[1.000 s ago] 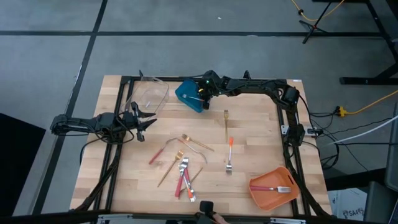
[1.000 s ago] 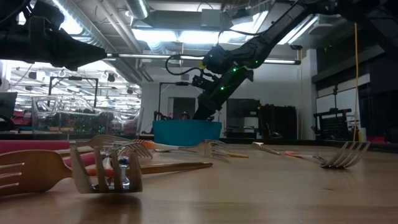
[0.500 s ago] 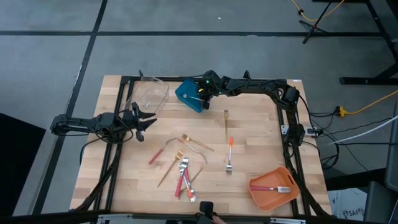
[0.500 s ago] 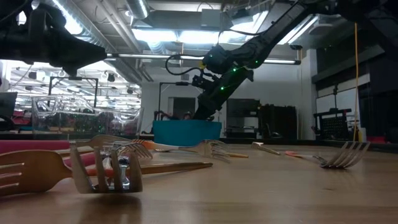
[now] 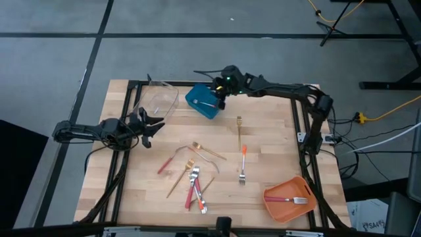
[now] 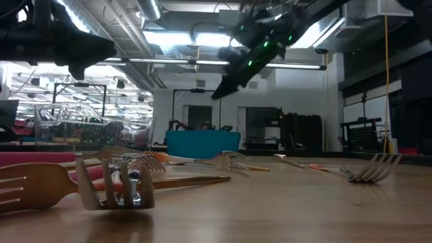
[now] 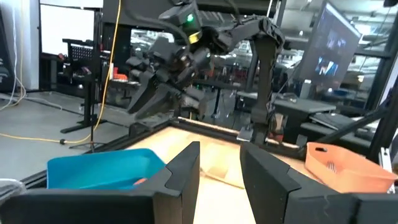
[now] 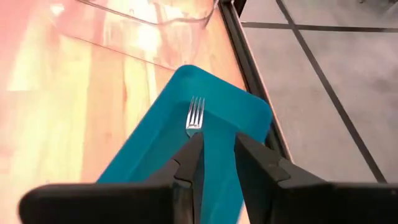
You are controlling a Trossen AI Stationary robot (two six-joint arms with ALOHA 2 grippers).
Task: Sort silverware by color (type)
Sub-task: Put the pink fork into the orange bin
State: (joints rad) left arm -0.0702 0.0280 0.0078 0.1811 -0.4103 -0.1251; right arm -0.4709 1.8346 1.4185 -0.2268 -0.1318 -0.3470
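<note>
My right gripper (image 5: 219,92) hovers open above the blue bin (image 5: 202,101) near the table's far edge and holds nothing. Its wrist view looks down on a silver-headed fork (image 8: 195,116) lying in the blue bin (image 8: 161,143); the fingers hide its handle. My left gripper (image 5: 150,125) waits open at the table's left side, by the clear bin (image 5: 158,100). Several forks lie flat mid-table: a gold one (image 5: 239,125), an orange-handled one (image 5: 243,164), another gold one (image 5: 205,151), a red-handled one (image 5: 164,163) and a mixed cluster (image 5: 194,187).
An orange bin (image 5: 276,204) at the near right corner holds a red-handled fork (image 5: 289,199). A dark frame (image 5: 299,131) runs along the table's sides. In the low view the nearest forks (image 6: 115,182) lie close to the camera, the blue bin (image 6: 202,144) behind them.
My right gripper has risen from just over the blue bin to well above it, shifting a little toward the table's right. The left arm has turned its gripper a little and raised it slightly, and the forks on the table have not moved.
</note>
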